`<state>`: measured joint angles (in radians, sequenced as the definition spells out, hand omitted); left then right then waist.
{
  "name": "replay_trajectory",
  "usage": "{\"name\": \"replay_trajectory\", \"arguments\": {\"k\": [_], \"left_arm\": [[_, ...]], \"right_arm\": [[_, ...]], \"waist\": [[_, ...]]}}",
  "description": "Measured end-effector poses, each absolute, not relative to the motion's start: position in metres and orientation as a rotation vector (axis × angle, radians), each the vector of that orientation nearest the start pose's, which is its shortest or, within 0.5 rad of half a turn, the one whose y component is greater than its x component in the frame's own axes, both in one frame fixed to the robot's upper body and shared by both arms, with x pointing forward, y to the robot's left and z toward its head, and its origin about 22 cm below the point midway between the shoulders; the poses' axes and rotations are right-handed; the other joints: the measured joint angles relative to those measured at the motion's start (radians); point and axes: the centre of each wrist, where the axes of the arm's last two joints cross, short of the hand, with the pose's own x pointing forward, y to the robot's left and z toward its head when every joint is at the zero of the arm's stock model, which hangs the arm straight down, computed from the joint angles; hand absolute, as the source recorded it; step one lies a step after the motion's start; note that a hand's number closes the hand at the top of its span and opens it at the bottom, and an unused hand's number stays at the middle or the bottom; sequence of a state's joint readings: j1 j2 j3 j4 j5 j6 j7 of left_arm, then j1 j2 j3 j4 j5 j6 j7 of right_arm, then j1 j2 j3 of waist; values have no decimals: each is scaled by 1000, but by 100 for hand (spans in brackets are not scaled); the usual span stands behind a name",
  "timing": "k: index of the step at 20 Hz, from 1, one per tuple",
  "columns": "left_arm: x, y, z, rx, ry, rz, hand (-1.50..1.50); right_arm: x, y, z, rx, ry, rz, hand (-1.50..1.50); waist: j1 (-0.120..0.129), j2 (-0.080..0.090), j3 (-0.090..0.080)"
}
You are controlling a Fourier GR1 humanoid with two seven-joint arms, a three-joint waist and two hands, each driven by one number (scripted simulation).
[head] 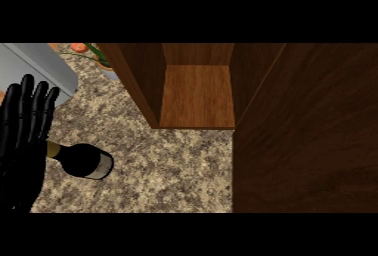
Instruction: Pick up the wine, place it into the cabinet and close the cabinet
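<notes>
A dark wine bottle stands upright on the speckled stone counter, seen from above, base toward the right, its neck going left behind my hand. My left hand stands at the left edge with straight fingers pointing up, covering the bottle's neck end; whether it touches the bottle I cannot tell. The wooden cabinet stands at the back with its compartment showing an empty shelf. Its door stands swung out and fills the right side of the view. My right hand does not show.
A grey appliance or sink edge sits at the back left. Orange and green items lie behind it beside the cabinet's left wall.
</notes>
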<state>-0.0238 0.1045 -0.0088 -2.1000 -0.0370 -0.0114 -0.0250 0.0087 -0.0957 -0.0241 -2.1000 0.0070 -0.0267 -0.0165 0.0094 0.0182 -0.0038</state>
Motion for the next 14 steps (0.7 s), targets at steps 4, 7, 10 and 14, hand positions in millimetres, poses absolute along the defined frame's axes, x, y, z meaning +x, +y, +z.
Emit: {"name": "replay_trajectory", "arguments": {"k": [4, 7, 10, 14], "left_arm": [[203, 232, 123, 153, -2111, -97, -150], [200, 224, 116, 181, -2059, 4, -150], [196, 212, 110, 102, -1991, 139, -150], [189, 196, 115, 45, -1948, 230, -150]], "right_arm": [[198, -243, 120, -77, -2092, 73, -150], [182, -237, 118, -5, -2061, 107, -150], [171, -229, 118, 104, -1997, 165, -150], [156, -225, 133, 166, -1959, 206, -150]], "waist": [[-6, -13, 2], [-11, -18, 3], [-14, -20, 3], [-13, -20, 3]]}}
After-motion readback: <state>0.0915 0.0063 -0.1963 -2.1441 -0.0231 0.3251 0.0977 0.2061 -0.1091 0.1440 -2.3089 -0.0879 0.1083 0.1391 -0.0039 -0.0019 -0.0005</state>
